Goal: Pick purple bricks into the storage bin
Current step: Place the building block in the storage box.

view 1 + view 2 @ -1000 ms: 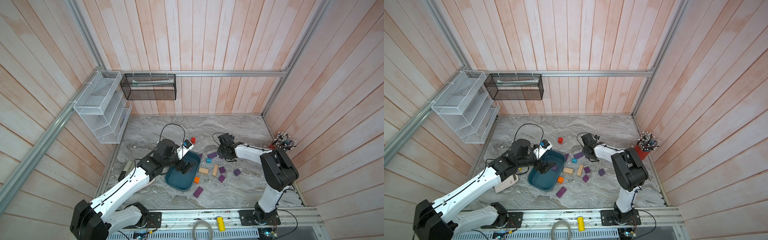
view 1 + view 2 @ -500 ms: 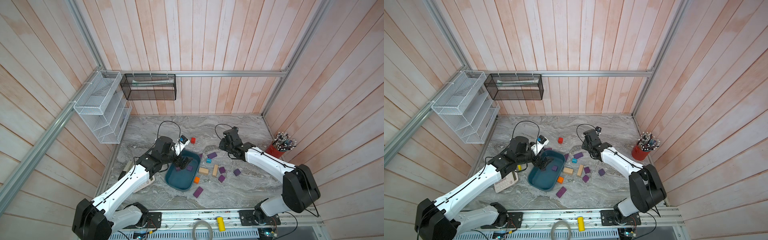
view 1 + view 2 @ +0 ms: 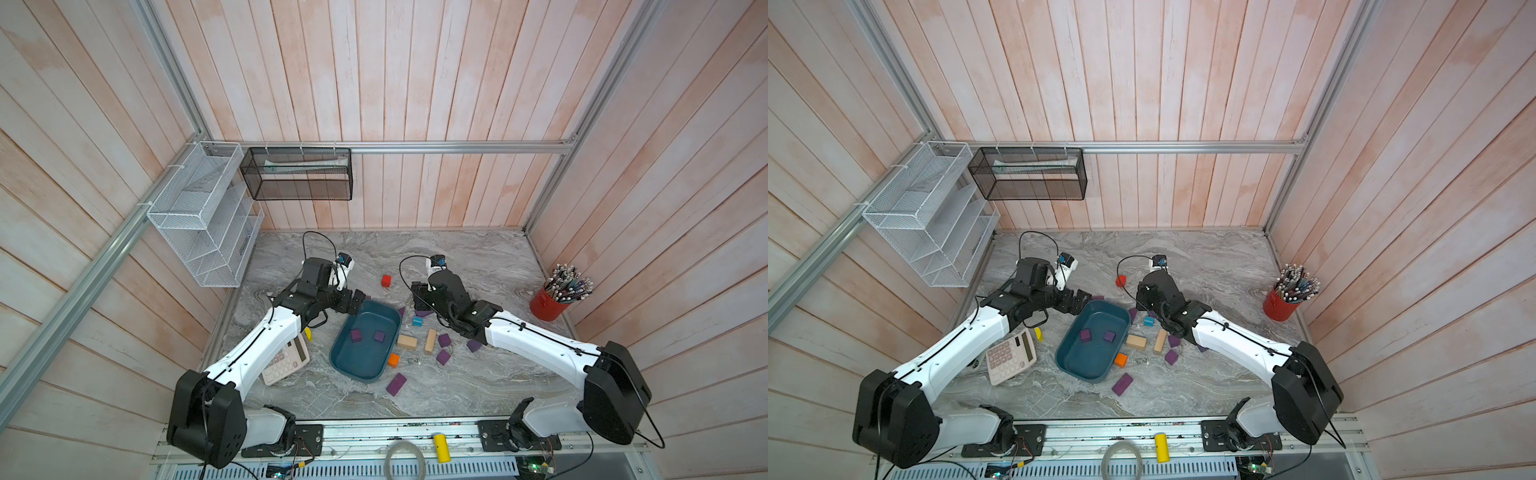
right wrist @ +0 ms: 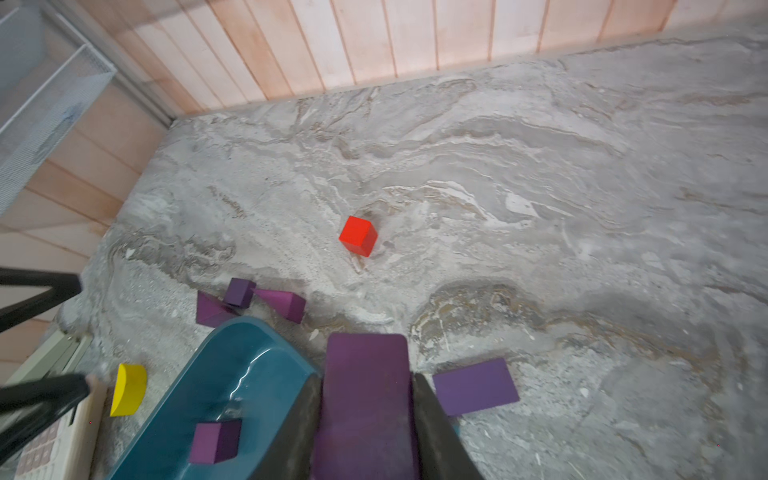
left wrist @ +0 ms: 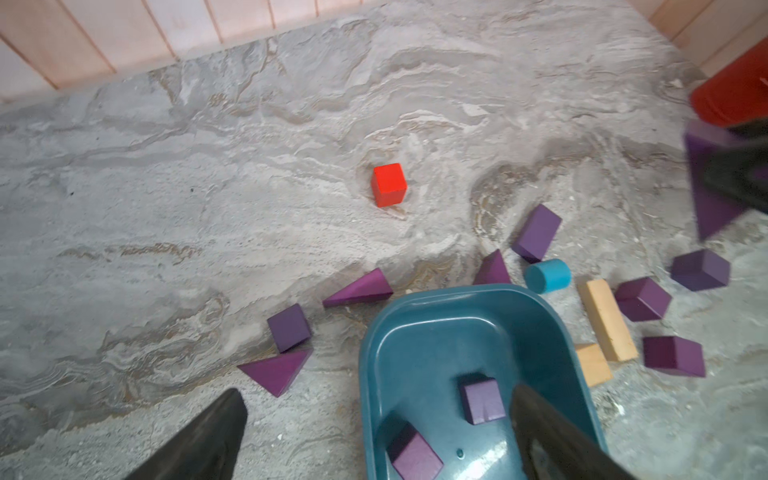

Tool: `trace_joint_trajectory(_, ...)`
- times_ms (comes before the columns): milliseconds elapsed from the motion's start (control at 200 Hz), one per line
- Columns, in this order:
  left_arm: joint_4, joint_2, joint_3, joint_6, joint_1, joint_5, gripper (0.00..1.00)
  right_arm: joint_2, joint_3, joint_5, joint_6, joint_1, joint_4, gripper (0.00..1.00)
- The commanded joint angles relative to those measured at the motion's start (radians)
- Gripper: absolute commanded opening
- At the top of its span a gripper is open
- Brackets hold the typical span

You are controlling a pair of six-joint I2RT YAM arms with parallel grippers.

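- Your right gripper was closed narrowly on a purple brick, which it held just beside the far end of the storage bin.
- Your left gripper stood wide with nothing between its fingers. It hung at the bin's far corner, one finger over the bin and one over the marble table.
- Two purple bricks lay apart inside the bin.
- Three more lay clustered on the table by the bin's far end. Others lay among the tan blocks on your right arm's side, and a purple oblong lay near the bin's near corner.
- A red cube sat well apart, beyond the bin.
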Motion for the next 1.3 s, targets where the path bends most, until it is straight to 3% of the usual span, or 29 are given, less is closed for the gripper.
trace_joint_trajectory(0,-0.06,0.064,0.055,-0.075,0.027,-0.073,1.0,0.022,-0.008,-0.045,-0.087,0.038,0.093,0.2)
trace_joint_trajectory(235,-0.109,0.152,0.108,-0.146,0.081,-0.088,1.0,0.115,0.025,-0.06,-0.198,0.127,0.139,0.2)
trace_joint_trajectory(535,-0.172,0.241,0.151,-0.186,0.092,-0.187,0.96,0.287,0.129,0.0,-0.35,0.218,0.075,0.2)
trace_joint_trajectory(790,-0.195,0.268,0.167,-0.204,0.116,-0.206,0.96,0.408,0.185,-0.025,-0.412,0.226,0.048,0.21)
trace_joint_trajectory(1295,-0.215,0.308,0.184,-0.216,0.144,-0.213,0.96,0.537,0.201,0.049,-0.542,0.224,0.074,0.22)
